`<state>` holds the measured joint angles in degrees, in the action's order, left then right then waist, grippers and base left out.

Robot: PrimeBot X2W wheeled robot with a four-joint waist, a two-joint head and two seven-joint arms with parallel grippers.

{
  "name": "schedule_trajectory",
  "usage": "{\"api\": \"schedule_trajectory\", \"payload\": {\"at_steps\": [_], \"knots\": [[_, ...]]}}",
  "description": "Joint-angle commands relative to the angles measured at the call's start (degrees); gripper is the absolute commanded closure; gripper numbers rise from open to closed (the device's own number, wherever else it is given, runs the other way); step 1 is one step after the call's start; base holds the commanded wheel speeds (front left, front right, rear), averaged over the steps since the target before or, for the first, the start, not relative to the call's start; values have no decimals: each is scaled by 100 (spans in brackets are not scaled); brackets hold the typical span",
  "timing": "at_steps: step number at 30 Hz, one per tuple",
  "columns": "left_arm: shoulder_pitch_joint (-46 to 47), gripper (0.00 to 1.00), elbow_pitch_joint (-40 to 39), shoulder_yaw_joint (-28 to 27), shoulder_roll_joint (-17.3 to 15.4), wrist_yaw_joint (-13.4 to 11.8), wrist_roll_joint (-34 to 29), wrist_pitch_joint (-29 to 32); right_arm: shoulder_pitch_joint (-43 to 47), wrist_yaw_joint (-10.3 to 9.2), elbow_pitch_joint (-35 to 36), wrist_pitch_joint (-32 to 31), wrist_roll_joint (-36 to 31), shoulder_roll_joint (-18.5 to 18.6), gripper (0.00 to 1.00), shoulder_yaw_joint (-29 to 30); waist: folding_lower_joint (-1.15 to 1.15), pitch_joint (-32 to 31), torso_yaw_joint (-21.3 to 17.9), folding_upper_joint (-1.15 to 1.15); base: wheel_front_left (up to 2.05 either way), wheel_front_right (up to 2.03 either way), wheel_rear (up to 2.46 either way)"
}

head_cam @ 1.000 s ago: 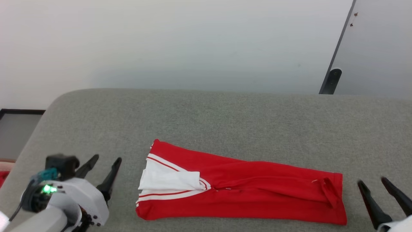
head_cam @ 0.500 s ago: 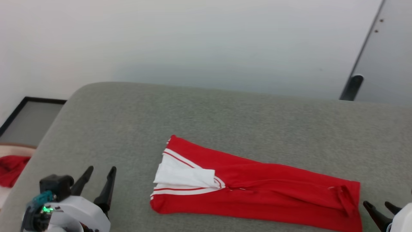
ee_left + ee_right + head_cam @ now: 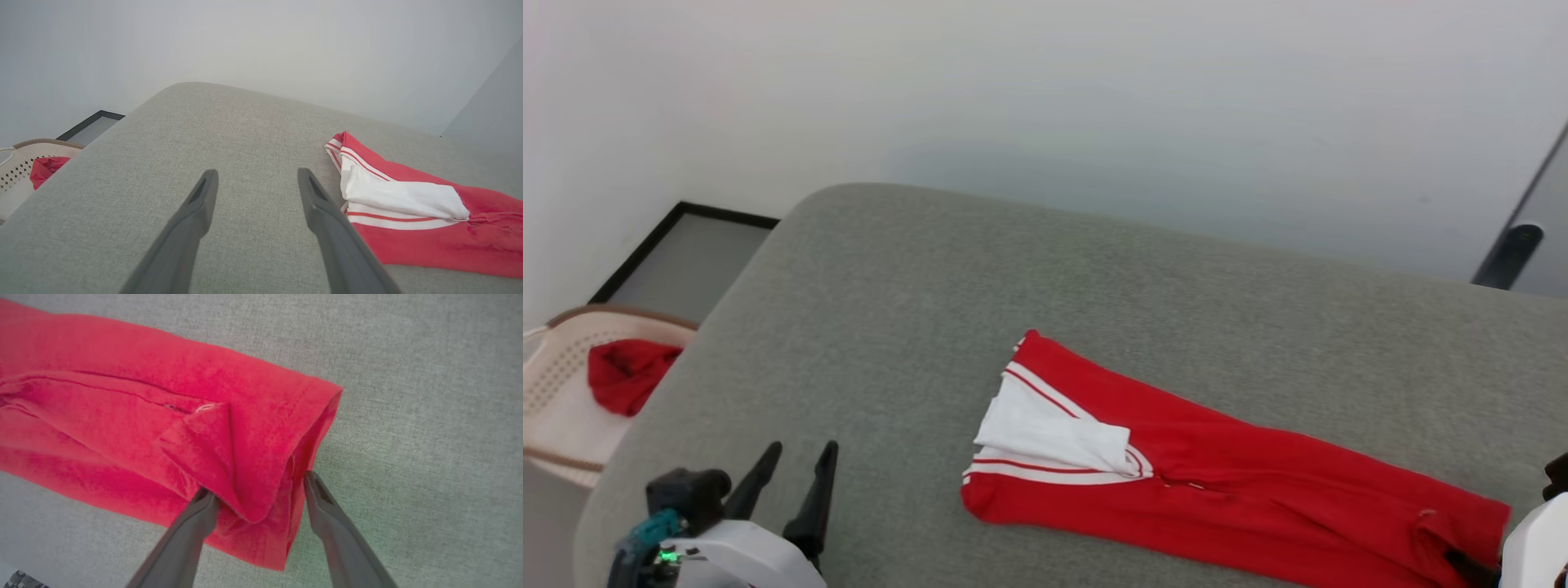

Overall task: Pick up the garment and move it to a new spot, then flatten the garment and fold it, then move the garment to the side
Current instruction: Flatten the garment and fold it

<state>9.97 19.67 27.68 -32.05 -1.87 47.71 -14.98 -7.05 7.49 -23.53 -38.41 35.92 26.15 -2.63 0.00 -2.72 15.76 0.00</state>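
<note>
The garment (image 3: 1225,482) lies folded into a long red strip on the grey cushion (image 3: 915,310), its white sleeve and striped trim at the left end. My left gripper (image 3: 802,447) stands open over bare cushion to the left of that end, apart from it; its own view shows the open left gripper (image 3: 257,173) with the garment (image 3: 408,220) to the right. At the other end, my right gripper (image 3: 257,484) is open, its fingers either side of a bunched corner of the garment (image 3: 163,428) at the hem. Its pale wrist housing (image 3: 1534,543) sits at the lower right.
A pale basket (image 3: 556,367) holding a plain red cloth (image 3: 629,371) stands on the floor off the cushion's left edge. A white wall runs behind. A dark-framed panel (image 3: 686,253) lies at back left and a dark door edge (image 3: 1507,253) at right.
The head camera has turned left, bringing the basket into the picture. My right gripper, earlier beside the garment's right end, now straddles its hem corner. Both grippers stay open.
</note>
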Motion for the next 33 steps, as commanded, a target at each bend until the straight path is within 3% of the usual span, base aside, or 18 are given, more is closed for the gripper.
{"api": "schedule_trajectory", "payload": {"at_steps": [1,6,7,8,9,20,33], "knots": [[-68,0,60,-16,60,63,-75,-20,-125,1,-173,-77,-82,-28,0,-7,0,29,139,0,0,0,0],[-13,0,135,-142,205,151,-99,-21,-375,1,-659,-316,-257,-84,0,-3,0,43,241,0,0,0,0],[-15,0,146,-163,228,160,-114,-21,-428,1,-765,-361,-276,-89,21,-8,0,50,254,0,0,0,0],[-14,0,151,-179,246,177,-142,-21,-461,1,-836,-400,-282,-99,86,-36,0,56,267,0,0,0,0],[-13,0,160,-195,261,186,-156,-21,-498,1,-900,-443,-281,-98,100,-59,0,63,278,0,0,0,0],[-70,0,266,-389,520,316,-255,-21,-733,-4,-1277,-321,-211,135,100,136,0,148,299,0,0,0,0],[-15,0,461,-571,663,449,-356,-21,-955,-2,-1333,-187,-218,758,100,515,0,183,99,0,0,0,0]]}}
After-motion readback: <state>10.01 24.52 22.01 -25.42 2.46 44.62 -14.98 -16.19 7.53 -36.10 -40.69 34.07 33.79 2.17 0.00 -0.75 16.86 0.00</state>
